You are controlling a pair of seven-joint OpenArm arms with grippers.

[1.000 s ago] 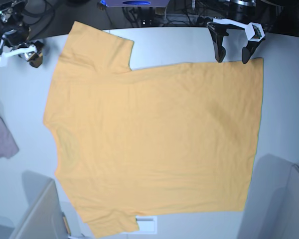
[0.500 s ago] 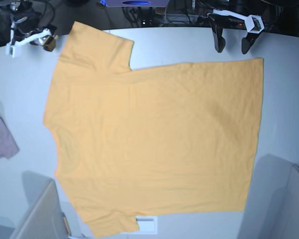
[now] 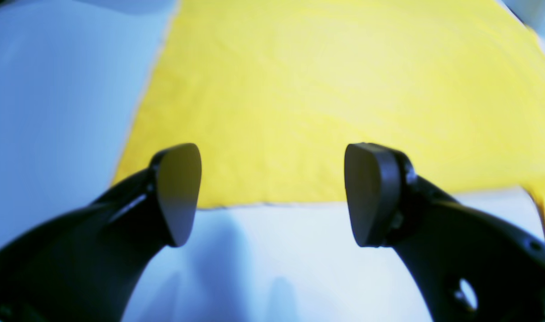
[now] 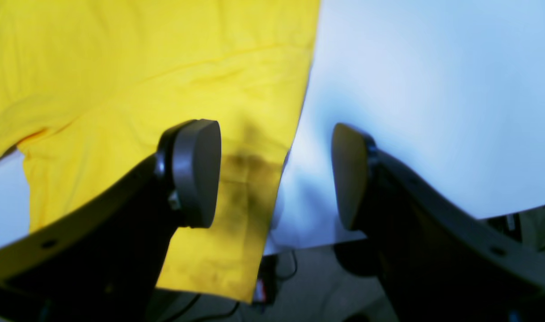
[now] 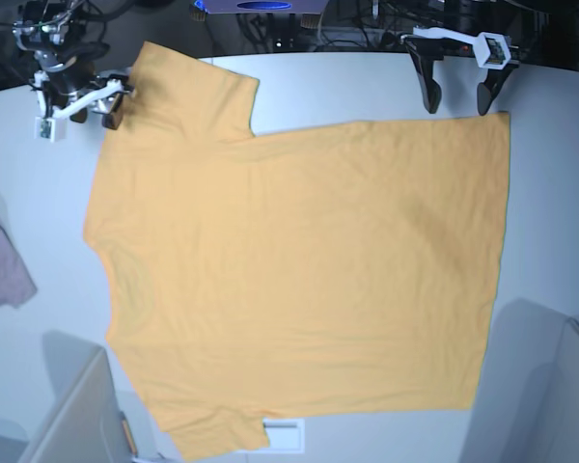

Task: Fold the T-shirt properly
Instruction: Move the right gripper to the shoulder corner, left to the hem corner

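The orange-yellow T-shirt [image 5: 299,270] lies spread flat on the white table [image 5: 560,193], plain side up, with its collar toward the left of the base view. My left gripper [image 5: 457,104] hovers open at the shirt's far right corner. In the left wrist view its fingertips [image 3: 178,192] stand just short of the T-shirt's [image 3: 344,89] edge, holding nothing. My right gripper [image 5: 87,111] is open at the far left sleeve. In the right wrist view the right gripper [image 4: 274,174] straddles the sleeve edge of the T-shirt [image 4: 120,89], one finger [image 4: 196,172] over cloth, the other over bare table.
A small pinkish-mauve cloth [image 5: 2,262] lies at the table's left edge. Grey box-like objects stand at the near left [image 5: 72,415] and near right [image 5: 545,386]. A white tag [image 5: 282,434] sits by the near sleeve. Cables and equipment [image 5: 299,29] lie behind the far edge.
My right gripper has moved from the far left corner rightward to the sleeve edge. My left gripper has shifted slightly, staying by the far right corner. The shirt has not moved.
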